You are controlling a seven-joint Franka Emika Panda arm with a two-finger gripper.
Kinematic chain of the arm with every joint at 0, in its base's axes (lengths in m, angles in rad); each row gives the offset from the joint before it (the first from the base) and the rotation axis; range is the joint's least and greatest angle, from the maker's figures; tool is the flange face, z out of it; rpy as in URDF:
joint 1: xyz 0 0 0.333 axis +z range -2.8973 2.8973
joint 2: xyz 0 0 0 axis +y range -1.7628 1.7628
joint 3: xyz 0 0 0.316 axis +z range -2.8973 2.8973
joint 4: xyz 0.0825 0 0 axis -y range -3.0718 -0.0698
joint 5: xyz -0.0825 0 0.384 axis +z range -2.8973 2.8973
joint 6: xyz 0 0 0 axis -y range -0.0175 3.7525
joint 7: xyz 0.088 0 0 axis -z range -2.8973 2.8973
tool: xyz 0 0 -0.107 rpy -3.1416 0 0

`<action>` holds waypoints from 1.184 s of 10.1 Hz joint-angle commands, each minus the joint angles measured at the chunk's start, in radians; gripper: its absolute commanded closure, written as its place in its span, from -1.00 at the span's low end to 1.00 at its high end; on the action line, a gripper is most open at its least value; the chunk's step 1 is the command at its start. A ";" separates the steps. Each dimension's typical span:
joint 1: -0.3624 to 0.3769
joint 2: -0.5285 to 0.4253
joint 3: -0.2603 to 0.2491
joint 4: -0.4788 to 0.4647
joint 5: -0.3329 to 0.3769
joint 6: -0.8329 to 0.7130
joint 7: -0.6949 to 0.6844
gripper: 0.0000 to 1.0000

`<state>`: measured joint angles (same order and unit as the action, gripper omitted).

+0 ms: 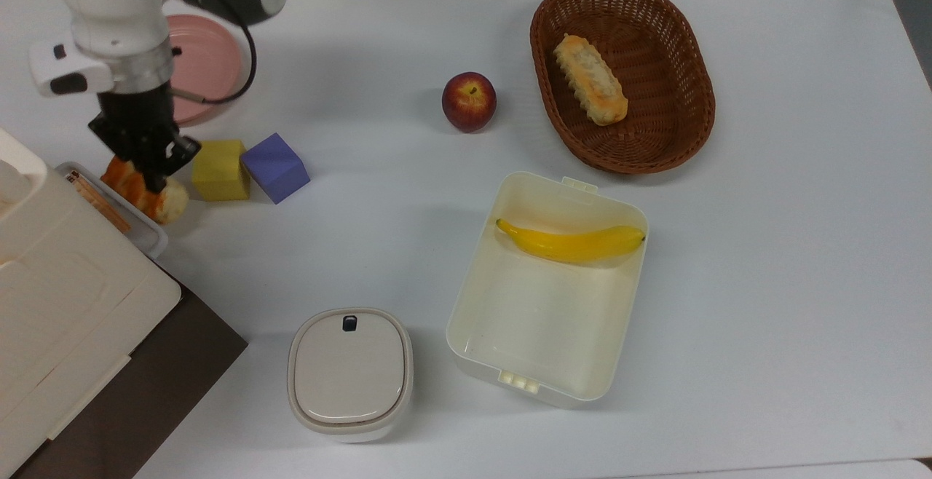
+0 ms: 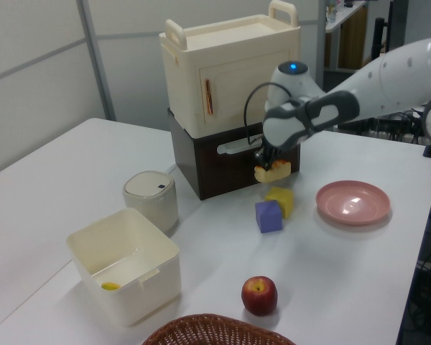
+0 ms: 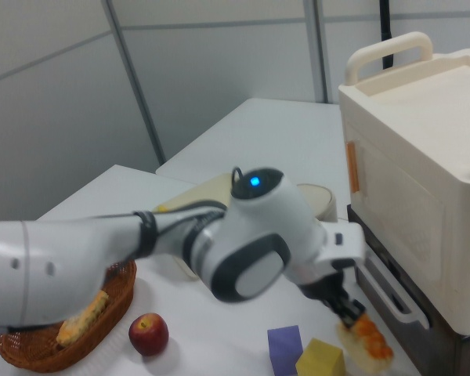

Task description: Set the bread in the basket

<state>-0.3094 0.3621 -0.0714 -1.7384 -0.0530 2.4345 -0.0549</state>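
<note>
step: carry | gripper (image 1: 154, 173) clamped on the bread (image 1: 145, 194), lifted | next: swing it way across to the basket (image 1: 692, 126)

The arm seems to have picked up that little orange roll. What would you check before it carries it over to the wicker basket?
1. Grip: gripper shut on the bread: ok.
2. Lifted clear: in the left view the bread hangs beside the yellow block and purple block: ok.
3. Firmness of hold: the fingers pinch the roll near its middle, but whether it could slip: cannot tell.
4. Path: the apple sits on the table between roll and basket; at this height it should pass over: ok.
5. Room in basket: a longer loaf lies inside, with bare wicker around it: ok.
</note>
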 commanded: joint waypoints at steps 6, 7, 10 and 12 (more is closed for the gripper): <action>0.353 -0.117 0.005 0.145 0.035 -0.520 0.010 1.00; 0.418 -0.115 0.012 0.140 0.036 -0.525 0.012 1.00; 0.510 -0.120 0.085 0.146 0.064 -0.624 0.012 1.00; 0.527 -0.130 0.166 0.170 0.064 -0.711 0.013 1.00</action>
<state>0.2035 0.2514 0.0401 -1.5977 -0.0051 1.8171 -0.0466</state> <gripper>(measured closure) 0.974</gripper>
